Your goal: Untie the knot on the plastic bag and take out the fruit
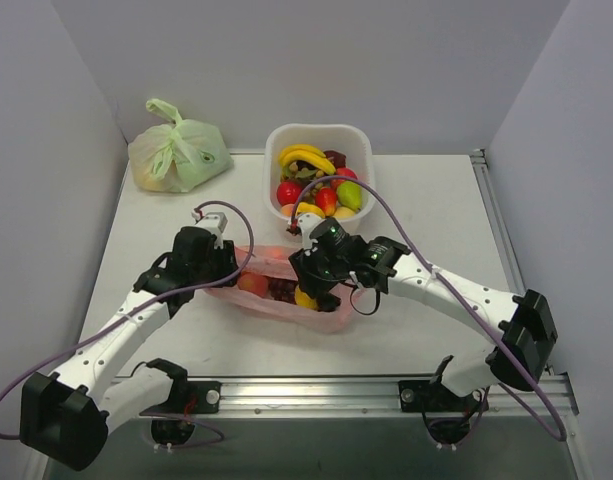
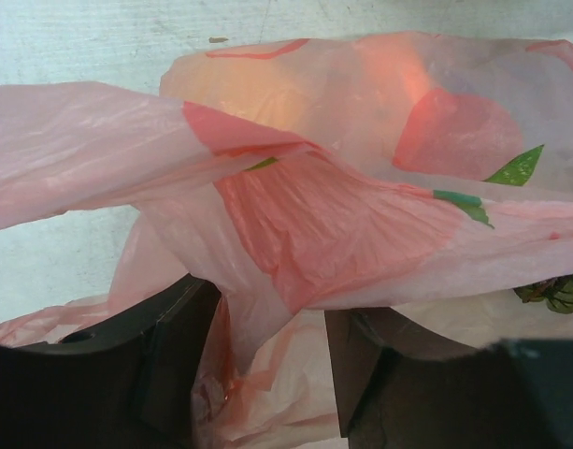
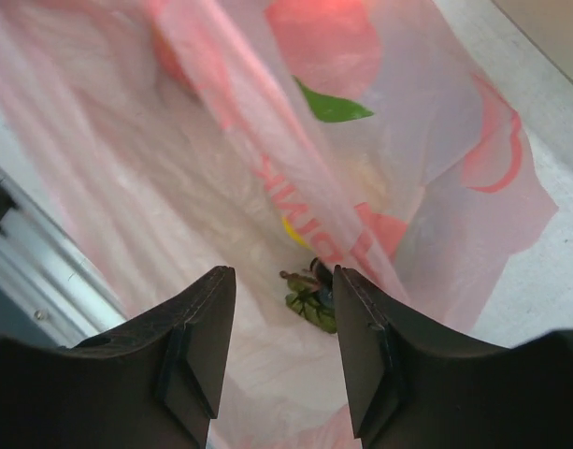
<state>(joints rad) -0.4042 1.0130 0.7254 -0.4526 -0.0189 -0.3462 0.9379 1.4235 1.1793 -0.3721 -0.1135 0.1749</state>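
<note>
Thin translucent pink plastic carrier bag (image 1: 328,318) lies slumped on the table (image 1: 436,220), just near-side of the white square plastic basket (image 1: 276,150), mouth gaping upward. No knot shows in any view, so I judge the untying done and the take-out step in hand. Fruit sits inside the bag: a round orange fruit (image 1: 252,283) at its left end, and a dark purple grape bunch with a green stalk (image 3: 309,301) on the bag floor, near-side of the basket.

Left claw (image 2: 267,304) is at the bag's left end, near-left of the basket. Printed pink film drapes over its fingers (image 2: 164,355) and hangs in the gap. Jaws stand apart, so released, nothing pinched as far as I can see. Likely there to prop the mouth up so the other arm gets in.

Right claw (image 3: 281,281) is above the mouth, directly near-side of the basket, pointing down at the grapes. Jaws apart, released, nothing between them, grapes below the tips.

Pose: both arms reach from the near edge and angle inward to meet over the bag. The left forearm slants right, the right forearm slants left, wrist pitched down.

The basket holds loose toy fruit. A knotted pale green plastic bag (image 1: 181,155) sits left of the basket, apart.
</note>
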